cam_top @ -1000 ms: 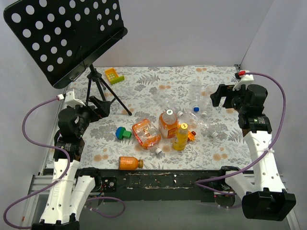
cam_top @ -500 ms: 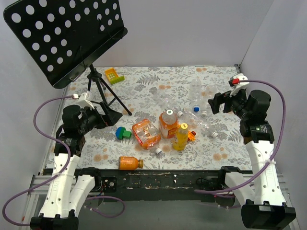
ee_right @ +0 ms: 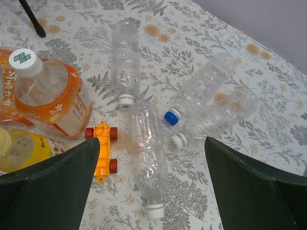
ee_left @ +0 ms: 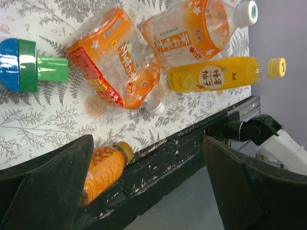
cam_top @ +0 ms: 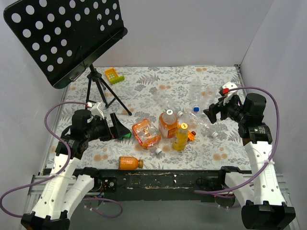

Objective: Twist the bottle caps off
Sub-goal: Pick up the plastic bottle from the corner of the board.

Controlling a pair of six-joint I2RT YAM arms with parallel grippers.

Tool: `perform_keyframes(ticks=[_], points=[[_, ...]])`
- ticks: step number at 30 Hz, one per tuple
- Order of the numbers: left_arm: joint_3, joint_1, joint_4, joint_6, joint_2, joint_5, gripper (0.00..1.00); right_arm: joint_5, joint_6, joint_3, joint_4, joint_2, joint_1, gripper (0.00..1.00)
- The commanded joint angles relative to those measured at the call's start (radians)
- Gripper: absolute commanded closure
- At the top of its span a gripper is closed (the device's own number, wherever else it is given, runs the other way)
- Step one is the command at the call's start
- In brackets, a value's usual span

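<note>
Floral table [cam_top: 158, 79]; bottle caps [cam_top: 168, 113] lie mostly mid-table.

Bright, even light; soft shadows; imgs sharp.

A table [cam_top: 158, 79] under a grey fern-print cloth carries a clutter. Far left, a black music stand [cam_top: 98, 88] plants its tripod beside a yellow-green toy [cam_top: 114, 75]. In the middle, a crumpled orange bottle [cam_top: 145, 133] lies near a green-and-blue block [ee_left: 29, 65]. An orange bottle [cam_top: 168, 125] with a white cap [cam_top: 168, 114] and a yellow bottle [cam_top: 181, 139] stand together. Just beside them sits an orange toy car [ee_right: 102, 149]. Four clear bottles [ee_right: 146, 153] lie to the right, and a small orange bottle [cam_top: 130, 163] lies at the near edge.
</note>
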Motion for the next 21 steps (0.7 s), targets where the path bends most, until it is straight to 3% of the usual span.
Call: perform_keyframes(ticks=[1, 14, 21], points=[[0.022, -0.052, -0.100, 0.018, 0.006, -0.022, 0.02, -0.106, -0.081, -0.016, -0.028, -0.014, 0.002, 0.02], [0.083, -0.327, -0.172, 0.026, 0.131, -0.190, 0.02, -0.124, -0.110, -0.029, -0.059, -0.002, 0.002, 0.02], [0.128, -0.385, -0.159, 0.101, 0.198, -0.181, 0.02, -0.155, -0.098, -0.039, -0.061, 0.000, 0.001, 0.02]])
